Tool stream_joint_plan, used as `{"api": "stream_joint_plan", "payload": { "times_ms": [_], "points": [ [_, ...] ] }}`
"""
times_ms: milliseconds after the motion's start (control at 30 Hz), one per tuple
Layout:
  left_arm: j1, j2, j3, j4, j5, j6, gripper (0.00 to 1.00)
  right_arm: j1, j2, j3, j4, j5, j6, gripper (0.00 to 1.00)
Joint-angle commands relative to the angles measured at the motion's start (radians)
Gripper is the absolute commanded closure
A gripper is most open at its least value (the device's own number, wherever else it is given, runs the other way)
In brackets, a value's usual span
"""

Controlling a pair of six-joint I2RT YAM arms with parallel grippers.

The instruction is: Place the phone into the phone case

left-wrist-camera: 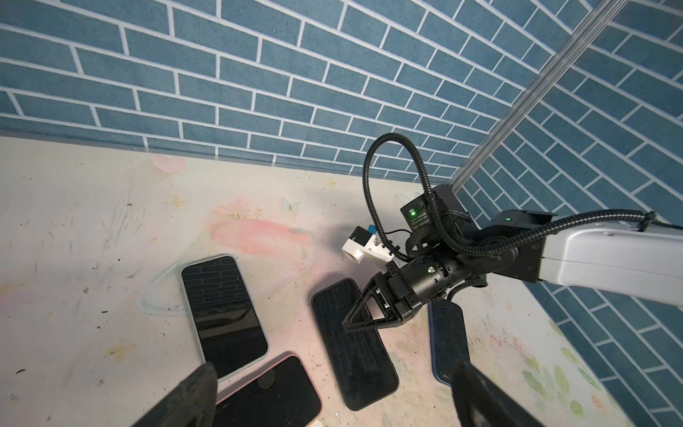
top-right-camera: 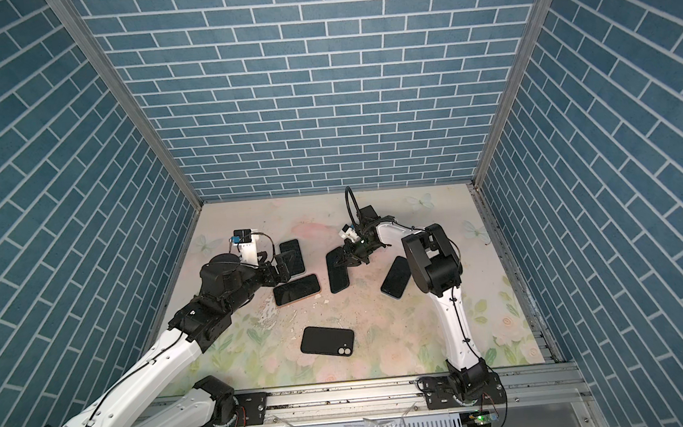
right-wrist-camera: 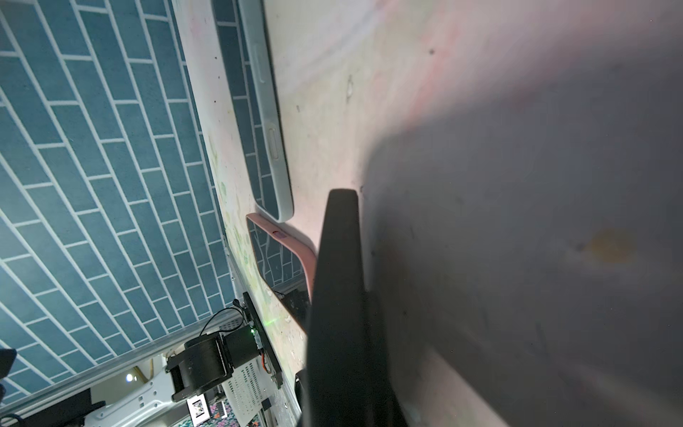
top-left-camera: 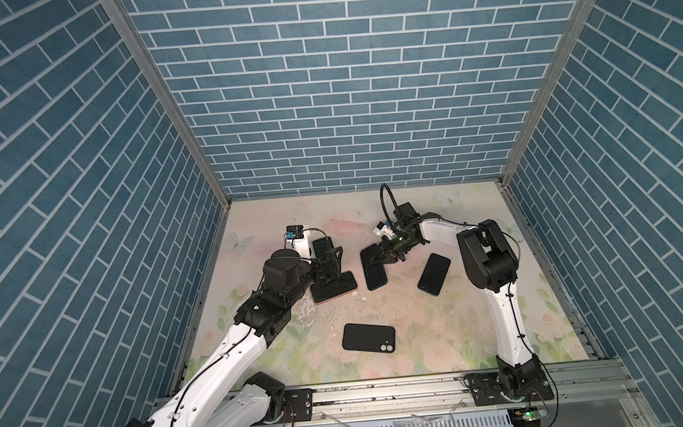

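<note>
Left wrist view shows my worry: on the counter (left-wrist-camera: 92, 240), the black phone (left-wrist-camera: 354, 344) could skid or pivot toward the pink phone (left-wrist-camera: 273, 392) if the closed right gripper (left-wrist-camera: 346, 324) pushes off-centre. That gripper's tips appear to rest on the phone toward its far end, most likely pinching it. The left gripper (top-left-camera: 330, 267) hangs wide open over the pink phone, just beside.

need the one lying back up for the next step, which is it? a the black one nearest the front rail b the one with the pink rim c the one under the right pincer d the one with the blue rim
a: the black phone case nearest the front rail shows a matte back with two camera rings in both top views.
</note>
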Motion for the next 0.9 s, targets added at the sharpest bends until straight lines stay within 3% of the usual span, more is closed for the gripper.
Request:
{"api": "stream_joint_plan", "payload": {
  "times_ms": [0, 67, 200, 333, 433, 567, 767, 867],
  "points": [
    [0.005, -0.009, -0.017, 0.021, 0.017, -0.027, 0.0, 0.001, 0.034, 0.051, 0.043, -0.018, 0.025, 0.87],
    [0.005, -0.015, -0.02, 0.016, 0.009, -0.038, 0.0, 0.002, 0.05, 0.067, 0.029, 0.0, 0.021, 0.79],
    [0.005, -0.029, -0.01, -0.035, -0.01, -0.041, 0.0, 0.008, 0.032, 0.081, -0.074, 0.166, -0.03, 0.58],
    [0.007, -0.05, -0.014, -0.068, -0.013, -0.048, 0.0, 0.013, -0.05, 0.035, -0.095, 0.334, -0.04, 0.49],
    [0.009, -0.09, -0.072, -0.03, -0.051, -0.11, 0.0, 0.015, -0.169, -0.03, -0.076, 0.471, -0.038, 0.47],
    [0.031, -0.183, -0.159, -0.057, -0.177, -0.302, 0.0, 0.015, -0.366, -0.141, -0.032, 0.653, -0.046, 0.47],
    [0.045, -0.225, -0.184, -0.074, -0.08, -0.28, 0.01, 0.012, -0.674, -0.338, 0.041, 0.889, -0.086, 0.47],
    [0.045, -0.192, -0.157, -0.132, -0.027, -0.227, 0.0, 0.012, -0.783, -0.406, 0.038, 0.927, -0.109, 0.48]
  ]
}}
